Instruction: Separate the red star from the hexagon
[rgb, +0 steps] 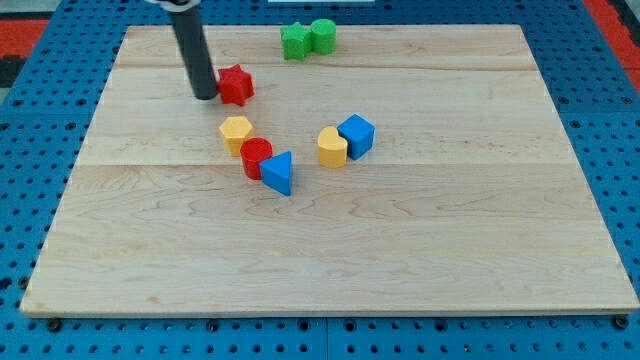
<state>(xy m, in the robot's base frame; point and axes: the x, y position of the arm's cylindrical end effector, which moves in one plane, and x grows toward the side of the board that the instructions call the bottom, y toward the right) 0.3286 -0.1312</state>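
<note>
Your rod (192, 50) comes down from the view's top edge, upper left of the board (450, 240), and my tip (205, 96) rests on the wood just left of the red star (236, 84). Tip and star look to be touching or nearly so; you cannot tell which from this angle. No jaws on this rig: the end effector is a plain rod, nothing gripped, so open/closed does not apply. The red star sits near the board's upper left, apart from every other block. Below it, w/ a clear gap between, lies the yellow hexagon (236, 132), its shape read as approx. six-sided. Touching the hexagon's lower right is a red cylinder (256, 157), and touching that on its right is a blue triangle (279, 172); these three form a short diagonal chain running down toward the view's right. Further right, near board centre, a yellow heart (332, 147) touches a blue block (357, 135), shape of the blue one not certain, poss. a cube or pentagon. At the view's top edge of the board, right of the rod, two green blocks sit pressed together: a green star (295, 41) on the left and a green cylinder (322, 36) on the right. The board rests on a blue perforated table (40, 200).
</note>
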